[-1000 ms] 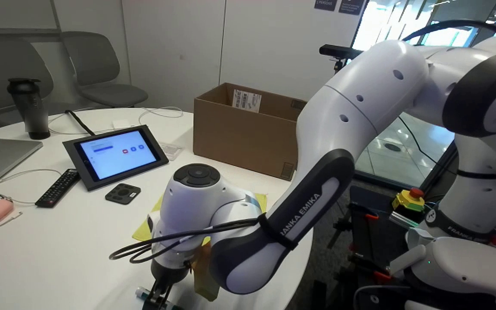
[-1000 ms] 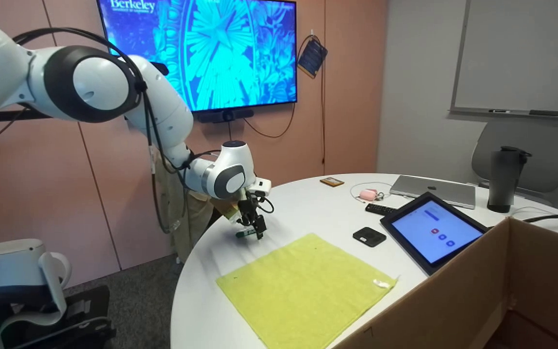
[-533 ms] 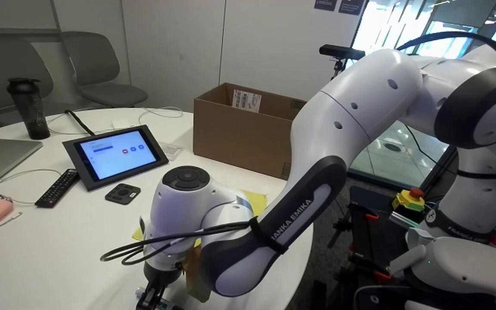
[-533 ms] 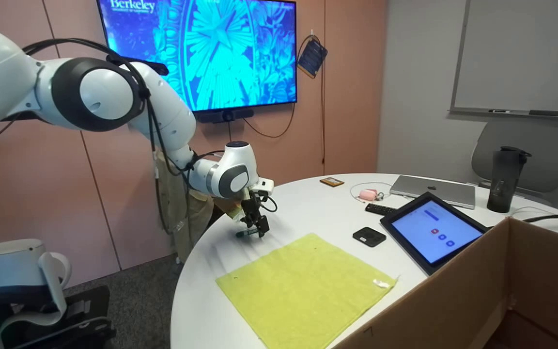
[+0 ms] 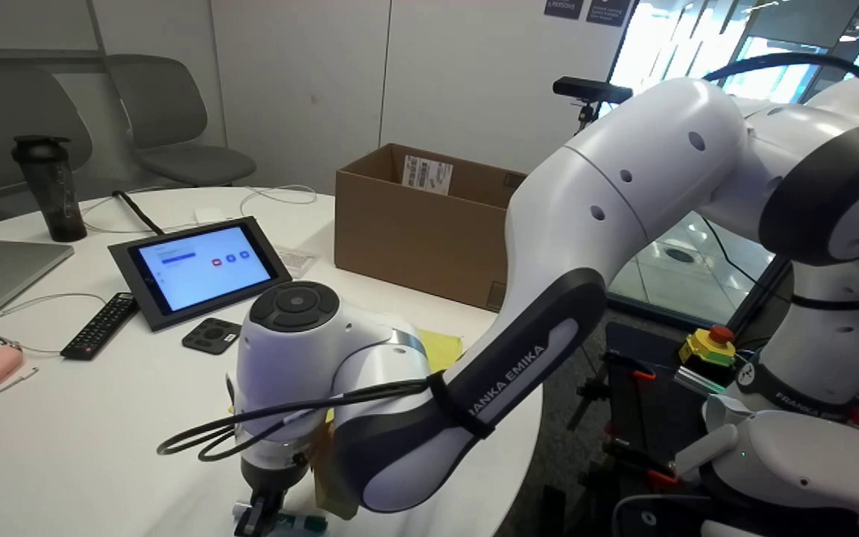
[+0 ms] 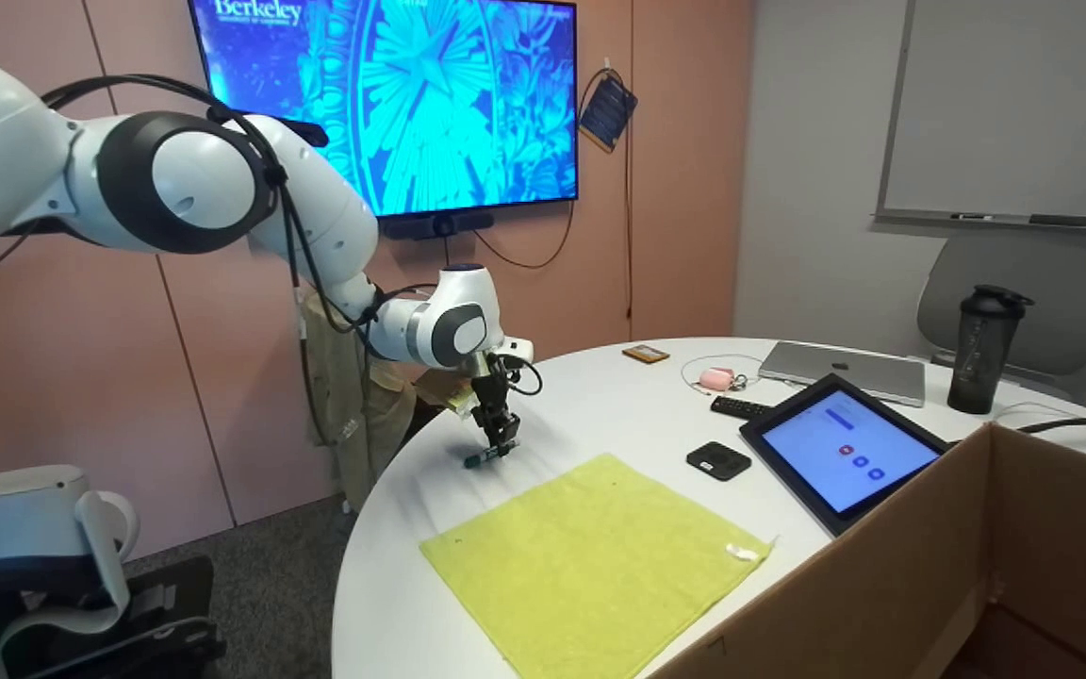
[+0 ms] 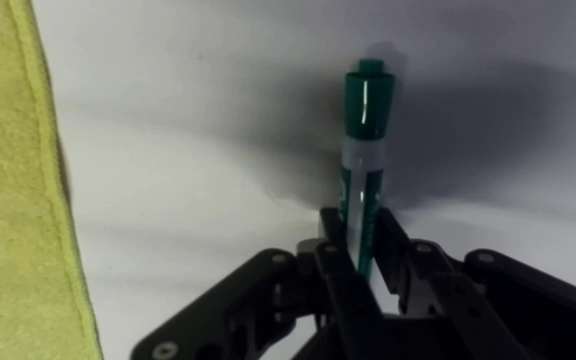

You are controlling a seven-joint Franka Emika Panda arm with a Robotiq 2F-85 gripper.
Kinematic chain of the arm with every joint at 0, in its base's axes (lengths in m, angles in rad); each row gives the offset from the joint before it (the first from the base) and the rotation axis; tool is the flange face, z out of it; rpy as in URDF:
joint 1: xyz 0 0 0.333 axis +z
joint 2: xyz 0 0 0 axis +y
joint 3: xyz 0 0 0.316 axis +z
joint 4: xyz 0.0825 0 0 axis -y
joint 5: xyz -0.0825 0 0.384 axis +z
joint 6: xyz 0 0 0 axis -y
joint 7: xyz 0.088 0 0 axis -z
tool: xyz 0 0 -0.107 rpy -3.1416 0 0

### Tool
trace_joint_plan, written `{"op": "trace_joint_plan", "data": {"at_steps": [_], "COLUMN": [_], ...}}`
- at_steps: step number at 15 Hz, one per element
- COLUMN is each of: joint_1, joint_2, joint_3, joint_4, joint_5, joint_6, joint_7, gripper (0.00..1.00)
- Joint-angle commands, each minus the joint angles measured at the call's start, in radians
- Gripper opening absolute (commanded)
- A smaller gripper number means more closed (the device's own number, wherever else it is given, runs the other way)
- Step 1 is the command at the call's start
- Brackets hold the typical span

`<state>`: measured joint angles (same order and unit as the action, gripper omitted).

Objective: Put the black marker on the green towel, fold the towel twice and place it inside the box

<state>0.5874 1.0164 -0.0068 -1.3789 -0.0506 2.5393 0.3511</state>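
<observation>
Marker (image 7: 363, 155) in grip, the step in hand looks to be the carry onto the towel (image 6: 595, 566). To do it well, the tool (image 7: 359, 220) should rise straight first, so that neither end of the marker scrapes the tabletop (image 6: 590, 415) or snags the towel's edge. The hold sits well back from the green cap (image 7: 368, 107), so the marker may tip or roll; slow travel would help. It is best laid flat near the towel's centre, parallel to an edge, where two folds could wrap it, and released low, with a straight lift away so the towel does not ruck.

Left to right in the wrist view, the towel's hem comes first, left of the tool and apart from it; then the marker, directly between the tool's two fingers (image 7: 330, 225), which pinch it from both sides, the green cap pointing away from the tool. Whether the marker touches the tabletop I cannot tell. In an exterior view the tool and marker come first; the towel lies flat and unfolded to the tool's right, on the camera's side; the box (image 6: 892, 566) stands farther right again, well apart from the tool.
</observation>
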Motion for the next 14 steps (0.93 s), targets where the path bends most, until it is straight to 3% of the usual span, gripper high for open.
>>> {"op": "trace_joint_plan", "data": {"at_steps": [1, 8, 14], "joint_1": [0.03, 0.034, 0.026], "joint_2": [0.004, -0.061, -0.235], "joint_3": [-0.027, -0.034, -0.13], "joint_4": [0.037, -0.007, -0.207], "joint_5": [-0.052, -0.101, -0.111], "joint_6": [-0.086, -0.114, -0.027], "joint_7": [0.044, 0.059, 0.08], "gripper": [0.16, 0.16, 0.16]}}
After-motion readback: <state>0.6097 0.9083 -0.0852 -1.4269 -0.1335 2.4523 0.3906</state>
